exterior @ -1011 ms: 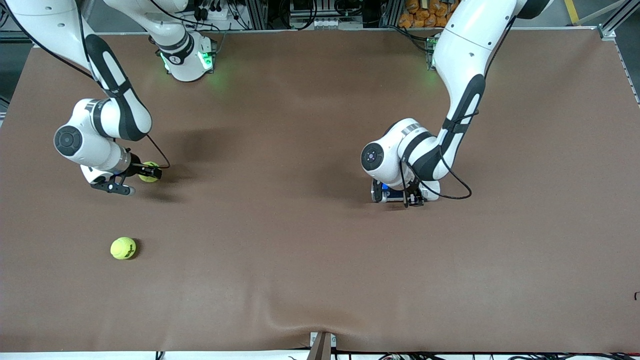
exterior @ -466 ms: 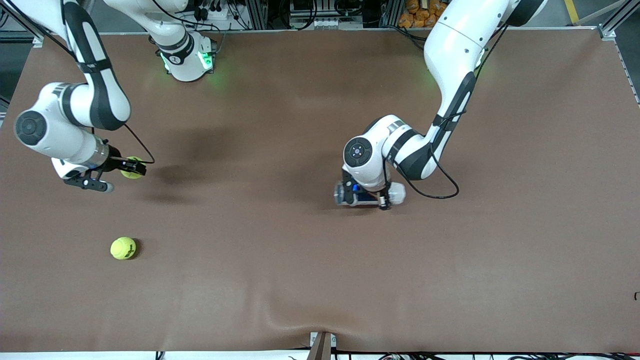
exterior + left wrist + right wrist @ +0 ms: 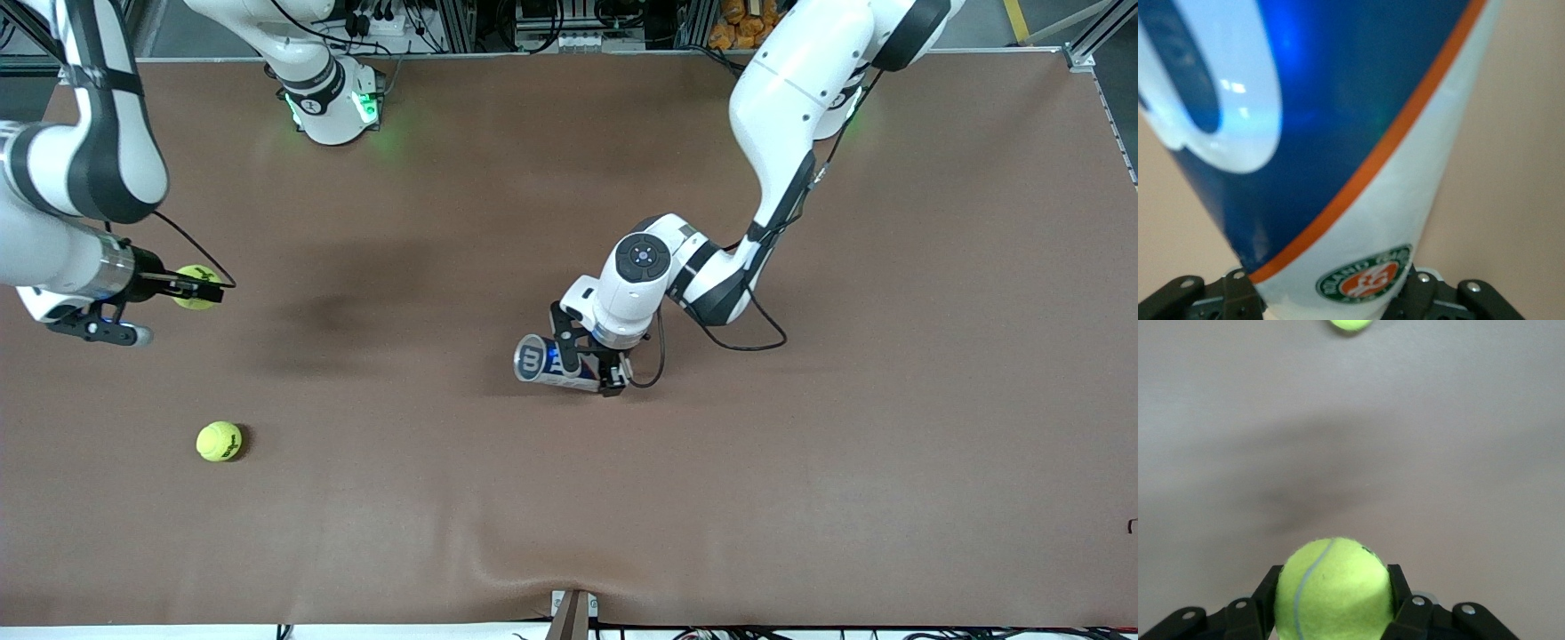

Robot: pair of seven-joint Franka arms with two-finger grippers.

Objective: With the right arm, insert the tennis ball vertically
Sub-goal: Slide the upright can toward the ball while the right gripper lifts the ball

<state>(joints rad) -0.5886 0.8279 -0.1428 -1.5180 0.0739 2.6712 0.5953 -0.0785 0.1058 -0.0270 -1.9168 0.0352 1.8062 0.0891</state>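
Observation:
My right gripper is shut on a yellow-green tennis ball and holds it in the air over the right arm's end of the brown table; the ball fills the space between the fingers in the right wrist view. My left gripper is shut on a blue and white ball can with an orange stripe, held tilted on its side over the middle of the table, its round end toward the right arm. The can fills the left wrist view.
A second tennis ball lies on the table nearer the front camera than my right gripper; it also shows in the right wrist view. A ripple in the table cover sits at the near edge.
My right gripper has lifted the ball off the table and moved toward the table's end. My left arm has lifted the can and carried it toward the right arm, turning its end into view.

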